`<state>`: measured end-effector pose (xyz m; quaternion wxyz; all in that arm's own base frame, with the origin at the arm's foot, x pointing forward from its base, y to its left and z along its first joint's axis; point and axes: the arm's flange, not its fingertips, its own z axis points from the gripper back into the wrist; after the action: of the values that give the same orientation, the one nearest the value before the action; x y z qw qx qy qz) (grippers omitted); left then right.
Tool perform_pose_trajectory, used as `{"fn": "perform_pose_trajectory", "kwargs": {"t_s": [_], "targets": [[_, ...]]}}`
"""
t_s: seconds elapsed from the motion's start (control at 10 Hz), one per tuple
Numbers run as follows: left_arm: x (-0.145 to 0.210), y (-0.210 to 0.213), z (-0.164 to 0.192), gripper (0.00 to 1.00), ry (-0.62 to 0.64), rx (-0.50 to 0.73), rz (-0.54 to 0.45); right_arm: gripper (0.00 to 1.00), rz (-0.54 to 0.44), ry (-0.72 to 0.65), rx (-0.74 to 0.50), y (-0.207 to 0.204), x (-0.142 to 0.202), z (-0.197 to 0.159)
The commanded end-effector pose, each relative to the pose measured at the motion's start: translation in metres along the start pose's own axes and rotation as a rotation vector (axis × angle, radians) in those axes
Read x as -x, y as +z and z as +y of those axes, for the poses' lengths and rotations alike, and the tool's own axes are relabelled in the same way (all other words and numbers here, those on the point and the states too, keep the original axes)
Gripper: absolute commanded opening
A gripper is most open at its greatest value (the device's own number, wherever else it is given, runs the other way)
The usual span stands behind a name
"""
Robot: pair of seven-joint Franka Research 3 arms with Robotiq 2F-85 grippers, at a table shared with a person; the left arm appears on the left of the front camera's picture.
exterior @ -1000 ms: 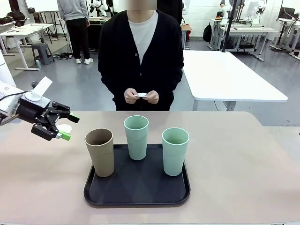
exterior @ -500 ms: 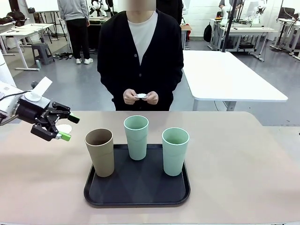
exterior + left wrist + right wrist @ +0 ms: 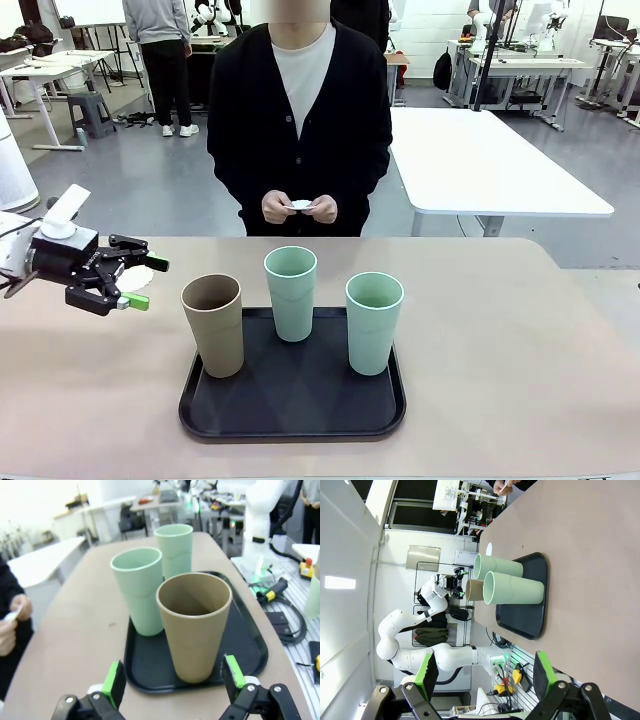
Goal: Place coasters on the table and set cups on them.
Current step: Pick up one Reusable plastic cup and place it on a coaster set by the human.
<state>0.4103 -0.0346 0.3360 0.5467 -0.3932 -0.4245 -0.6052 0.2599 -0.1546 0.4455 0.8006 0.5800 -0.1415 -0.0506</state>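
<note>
Left fingers [image 3: 137, 301] hovering just left of tan cup [image 3: 213, 325], spread wide, holding nothing, right fingers [image 3: 426, 674] equally wide, empty

Three cups [image 3: 291, 293] stand upright; coaster [image 3: 137, 271] lies on table [image 3: 500, 350].

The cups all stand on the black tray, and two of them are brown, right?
Not quite. All three stand on the black tray, but there is just one brown cup; the other two cups are pale green. The front view shows it.
</note>
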Motion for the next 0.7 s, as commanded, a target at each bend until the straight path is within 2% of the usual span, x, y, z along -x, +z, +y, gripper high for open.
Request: {"fn": "perform_pose_trajectory", "kwargs": {"t_s": [0.0,0.4,0.6], "targets": [[0.017,-0.009,0.002,1.00,-0.037,0.007,-0.062,1.00,-0.011,0.016,-0.025,0.001,-0.003,0.001],[0.045,-0.028,0.008,1.00,0.039,0.013,-0.041,1.00,-0.011,0.016,-0.025,0.001,-0.003,0.001],[0.051,-0.040,0.010,1.00,0.036,0.048,-0.071,1.00,-0.011,0.016,-0.025,0.001,-0.003,0.001]]}}
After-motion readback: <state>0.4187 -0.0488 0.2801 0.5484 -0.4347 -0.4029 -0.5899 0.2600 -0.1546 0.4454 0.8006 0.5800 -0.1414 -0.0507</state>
